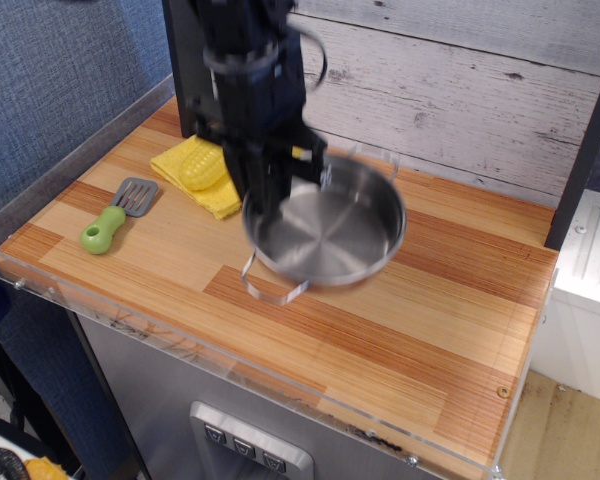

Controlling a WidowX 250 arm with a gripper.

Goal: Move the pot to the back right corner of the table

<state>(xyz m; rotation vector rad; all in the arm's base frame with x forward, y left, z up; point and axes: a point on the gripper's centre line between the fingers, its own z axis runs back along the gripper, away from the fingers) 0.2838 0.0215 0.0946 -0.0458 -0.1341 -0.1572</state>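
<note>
The shiny steel pot [330, 228] with two wire loop handles hangs tilted in the air above the middle of the striped wooden table [430, 320]. My black gripper [265, 215] is shut on the pot's left rim and holds it up. The arm is blurred with motion. The pot's near handle [272, 290] points toward the front edge and its far handle toward the plank wall.
A yellow corn cob [204, 166] lies on a yellow cloth [185, 170] at the back left. A spatula with a green handle [115, 212] lies at the left. A clear acrylic rim [230, 365] lines the front edge. A black post stands at the back left corner.
</note>
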